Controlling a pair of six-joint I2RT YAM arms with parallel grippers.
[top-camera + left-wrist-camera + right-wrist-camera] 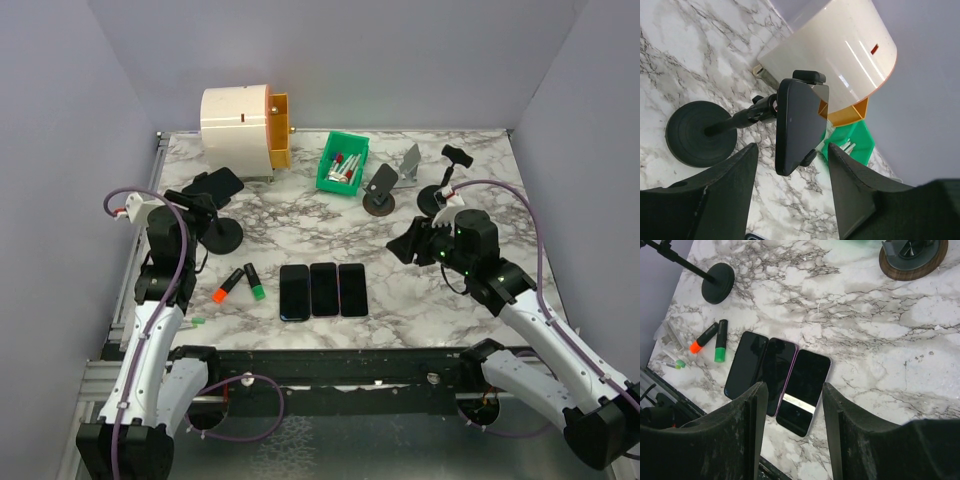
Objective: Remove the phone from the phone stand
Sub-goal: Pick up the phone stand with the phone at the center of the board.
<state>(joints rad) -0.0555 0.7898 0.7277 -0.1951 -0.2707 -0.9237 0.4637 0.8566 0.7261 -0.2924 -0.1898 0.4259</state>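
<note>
Brackets the glossy black phone (800,125), clamped lengthwise in the black round-based stand (697,132), between parted, empty left fingers (715,195), with right fingers (747,425), likewise parted and empty, far from that stand.

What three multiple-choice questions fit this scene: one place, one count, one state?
1. Where on the white marble table does the black smartphone clamped in the black round-base stand sit? A centre B right side C left side.
2. How many dark phones lie flat side by side? A two B three C five.
3. The left gripper is: A open around the clamped phone B shut on it C out of view.
Answers: C, it stands on the table's left; B, three in a row; A, gaps show beside both fingers.
</note>
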